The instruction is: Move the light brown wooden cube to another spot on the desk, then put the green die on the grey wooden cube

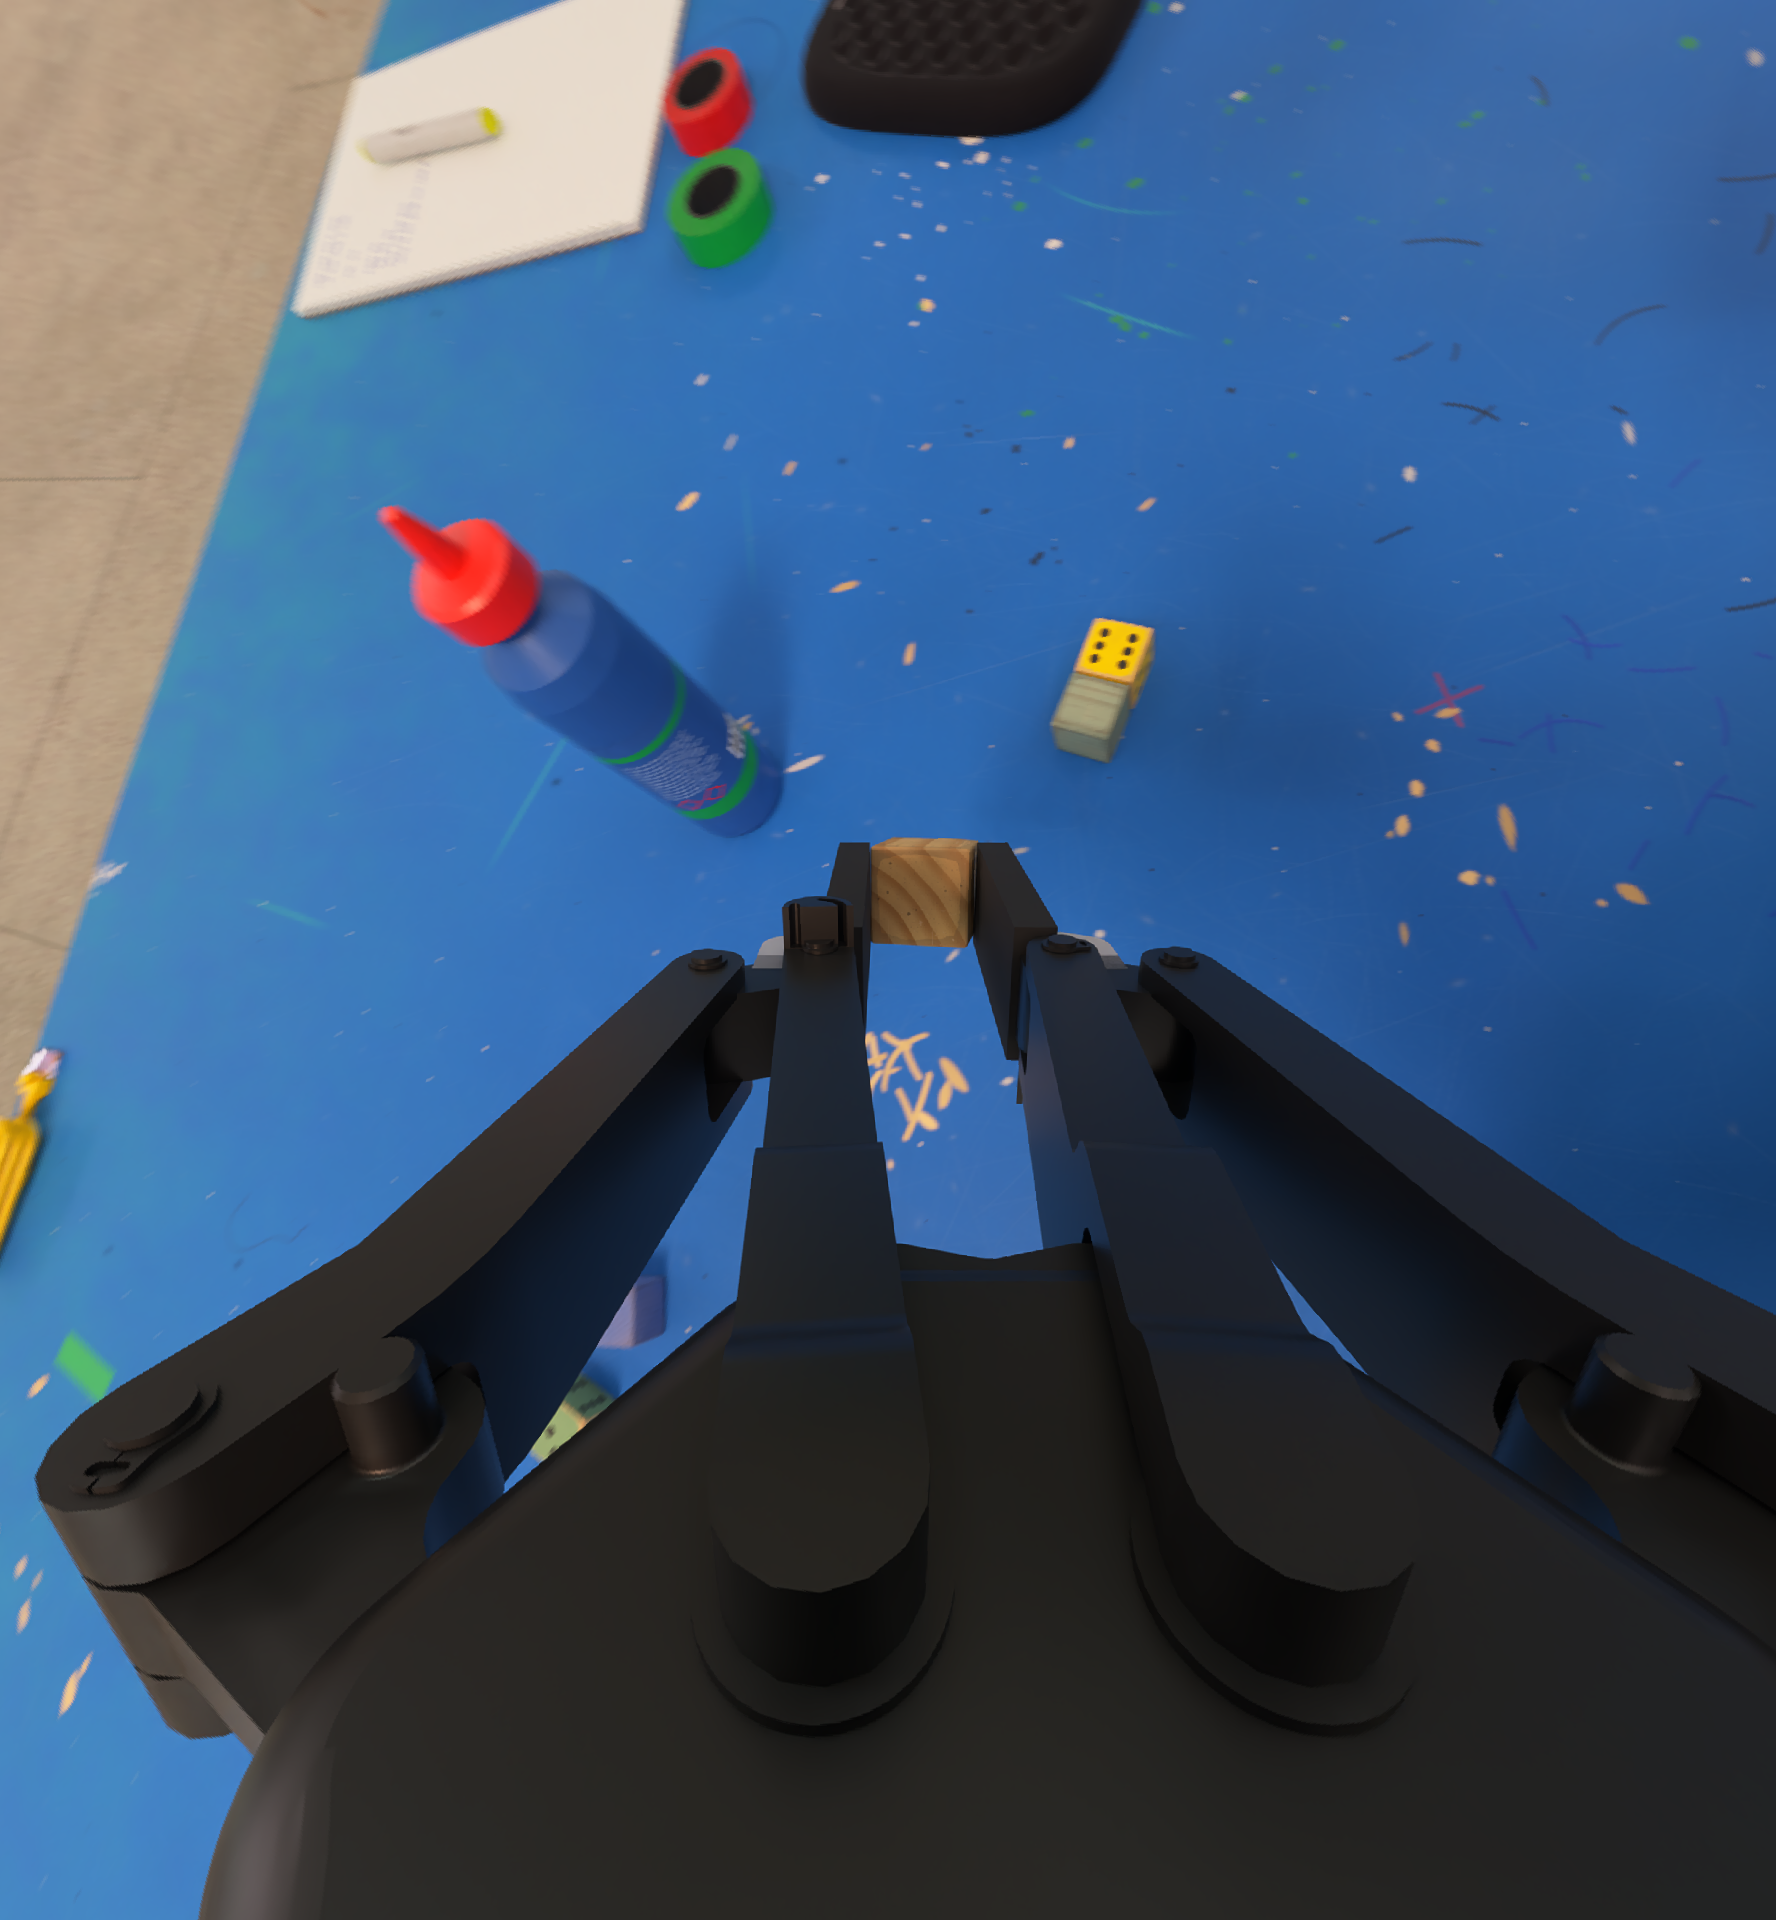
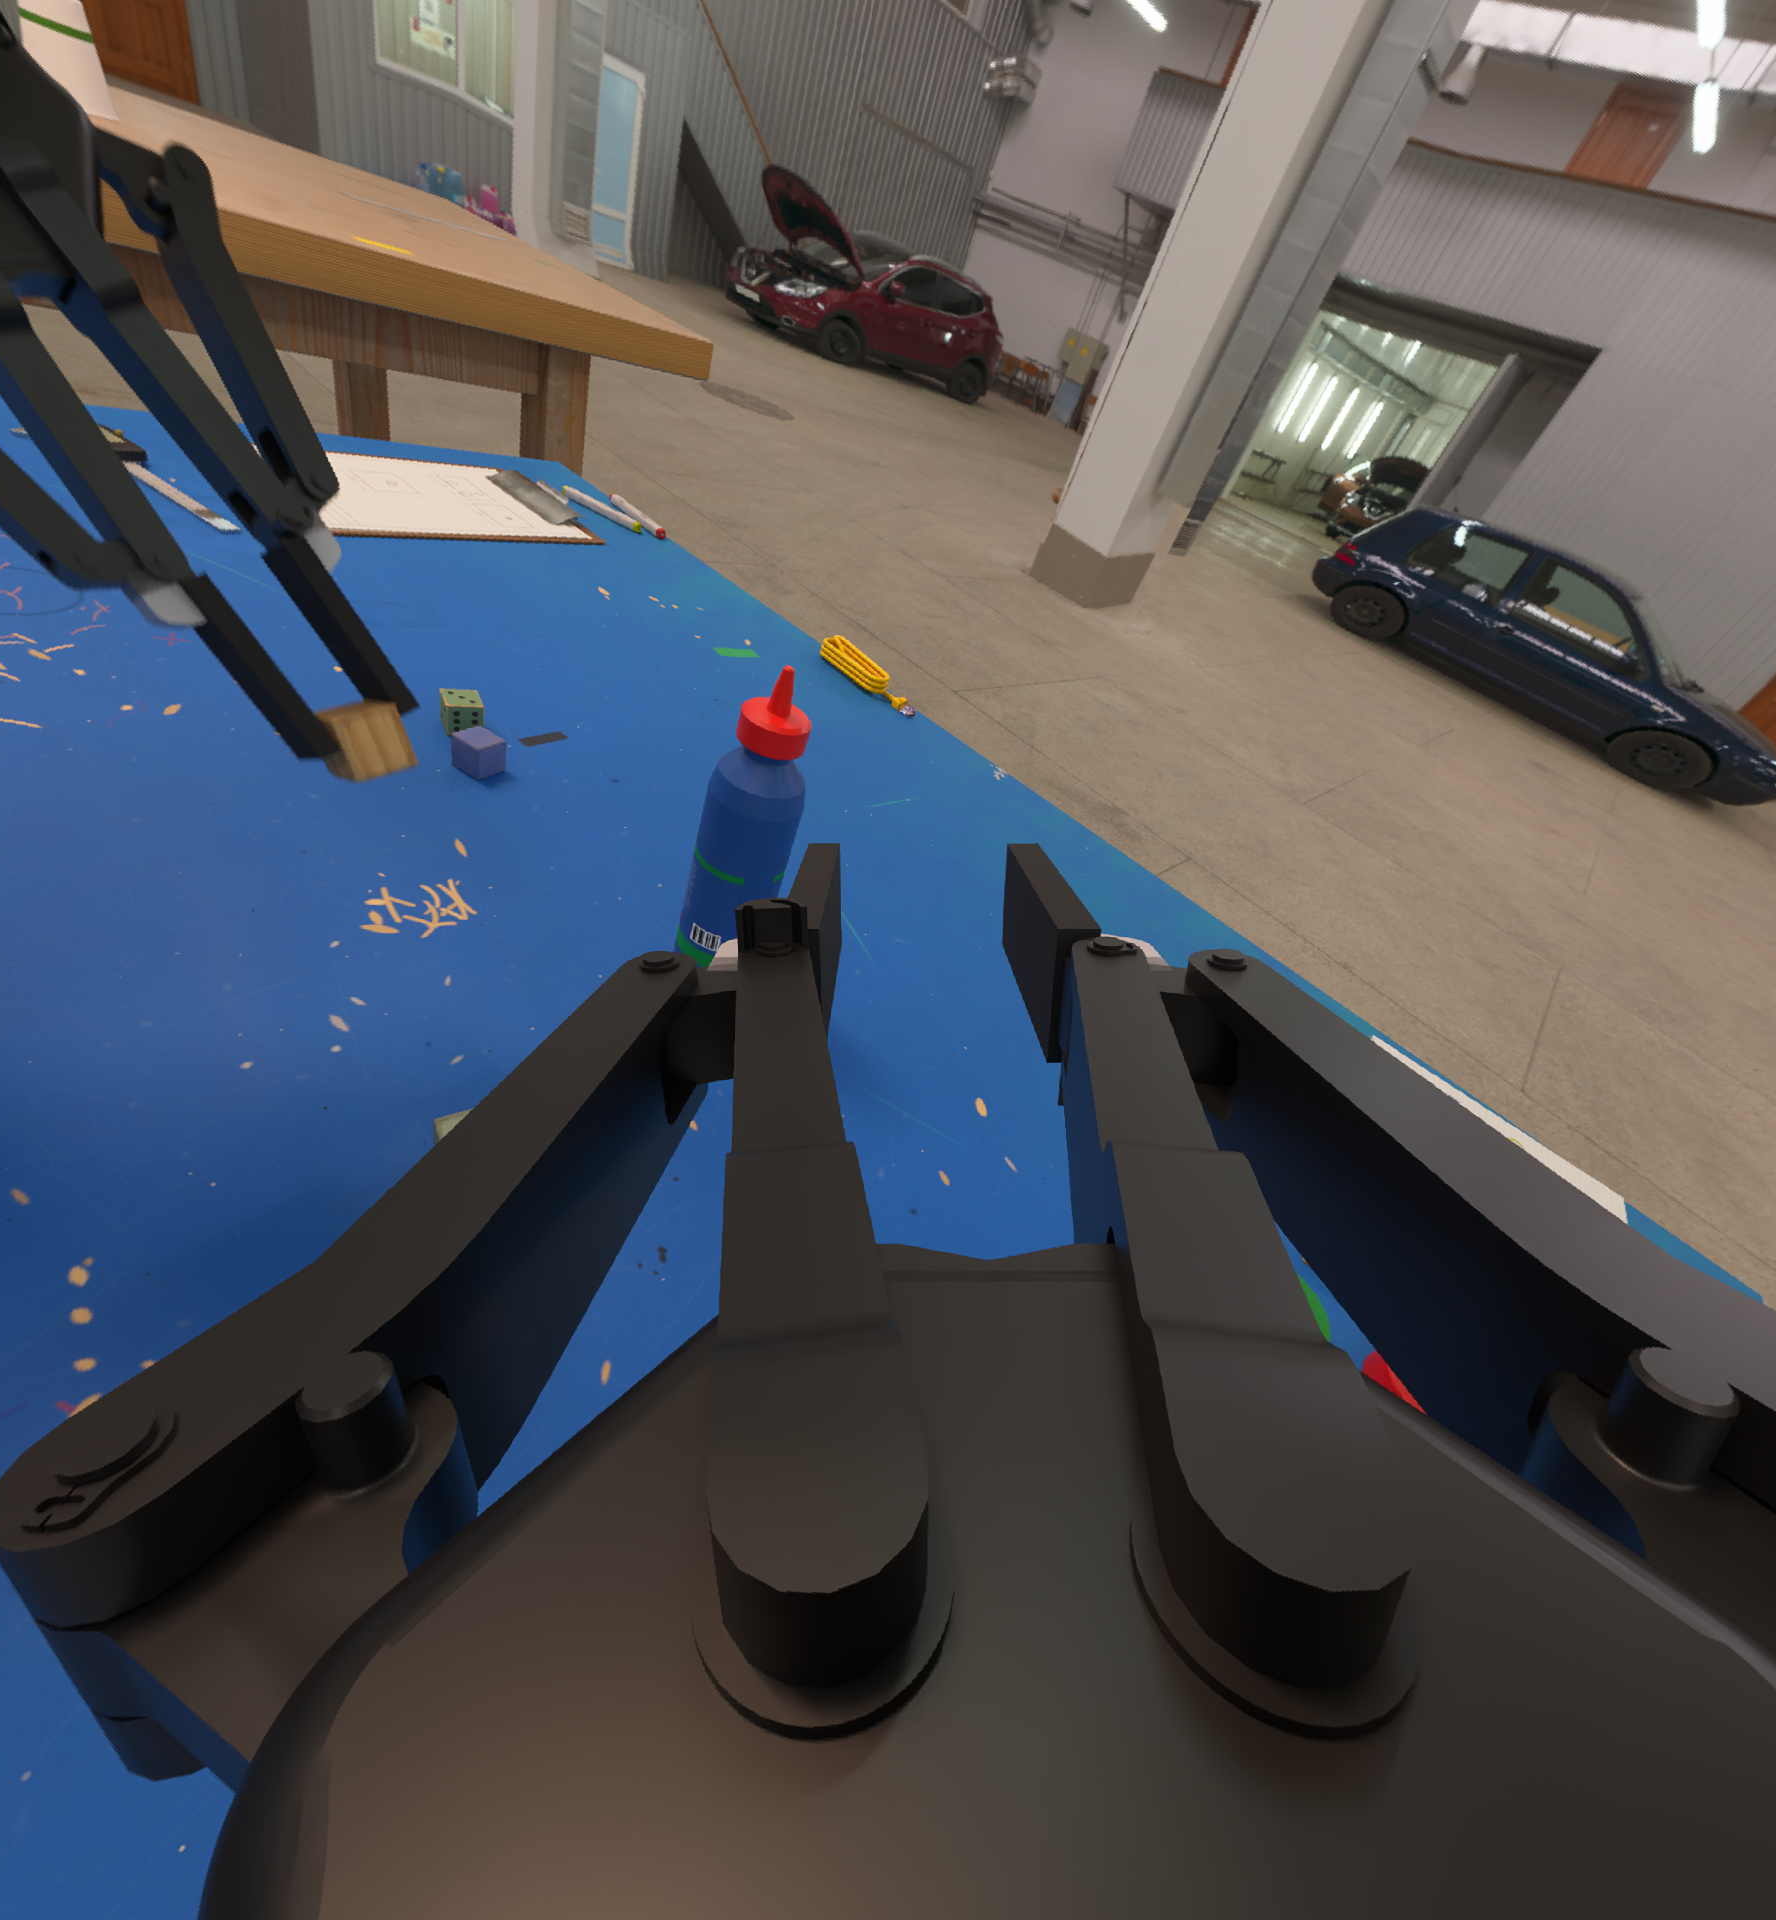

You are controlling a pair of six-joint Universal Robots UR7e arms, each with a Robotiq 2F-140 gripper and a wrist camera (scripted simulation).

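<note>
My left gripper (image 1: 920,864) is shut on the light brown wooden cube (image 1: 920,894), one finger on each side. In the right wrist view that gripper (image 2: 359,732) holds the cube (image 2: 373,740) close over the blue desk (image 2: 188,935); I cannot tell if it touches. The grey wooden cube (image 1: 1090,719) lies ahead and to the right, with a yellow die (image 1: 1116,649) against its far side. The green die (image 2: 461,710) sits on the desk by a purple cube (image 2: 479,751), just right of the held cube. My right gripper (image 2: 920,904) is open and empty.
A blue bottle with a red cap (image 1: 603,675) stands left of the left gripper, and in front of the right gripper (image 2: 749,821). Red (image 1: 707,99) and green (image 1: 720,206) tape rolls, a white notepad (image 1: 510,197) and a black object (image 1: 967,62) lie far. A yellow cable (image 2: 856,665) lies at the desk edge.
</note>
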